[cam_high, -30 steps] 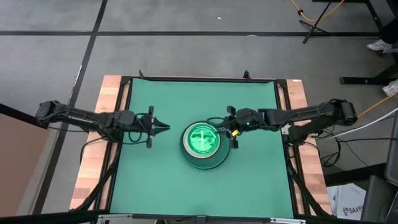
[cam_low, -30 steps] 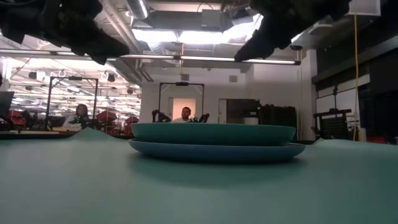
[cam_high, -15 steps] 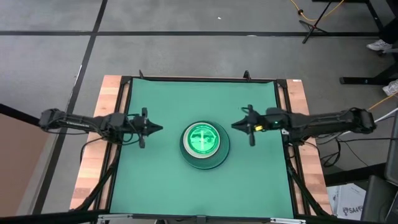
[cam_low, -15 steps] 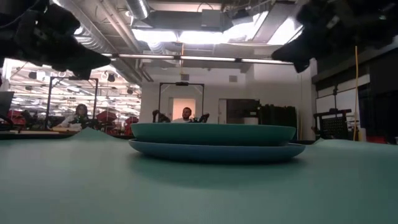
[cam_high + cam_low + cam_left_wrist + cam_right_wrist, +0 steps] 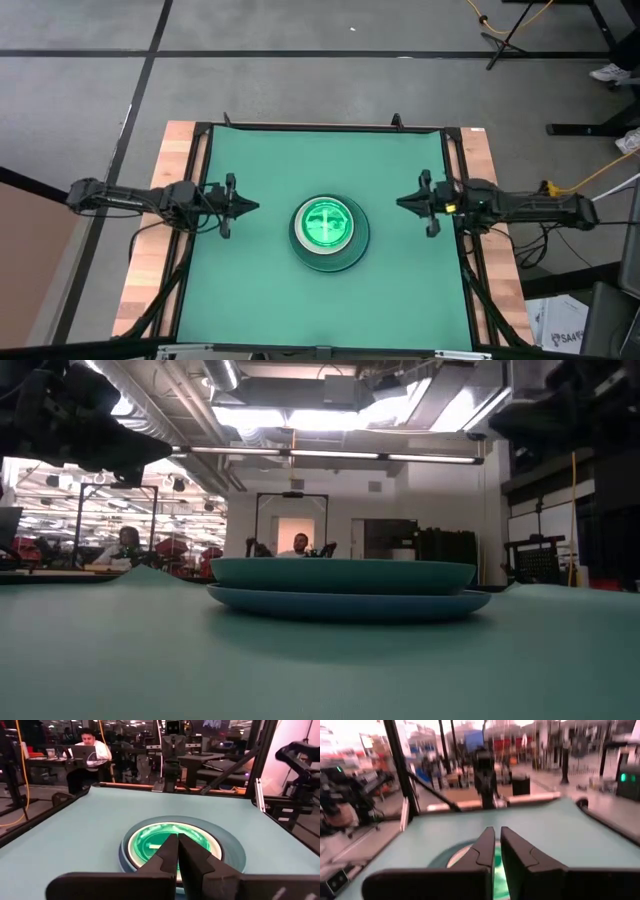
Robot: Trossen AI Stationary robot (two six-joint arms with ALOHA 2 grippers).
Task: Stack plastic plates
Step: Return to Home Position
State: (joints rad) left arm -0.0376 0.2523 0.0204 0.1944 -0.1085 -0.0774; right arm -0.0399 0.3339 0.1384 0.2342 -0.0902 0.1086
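Note:
The plates stand in one stack at the table's middle: a pale blue plate at the bottom resting on the green mat, a teal one on it, a white rim, and bright green translucent plates on top. The low view shows the two large plates from the side. My left gripper is shut, hovering left of the stack, fingers pointing at it. My right gripper is shut, hovering right of the stack near the table's right edge.
The green mat covers the table between wooden side rails. Beyond the far edge stand a camera post and desks with a seated person. Mat lies bare all round the stack.
My right gripper has drawn back from the stack's right rim toward the table's right edge, rising slightly. My left gripper has pulled back a little toward the left edge. The stack has kept still.

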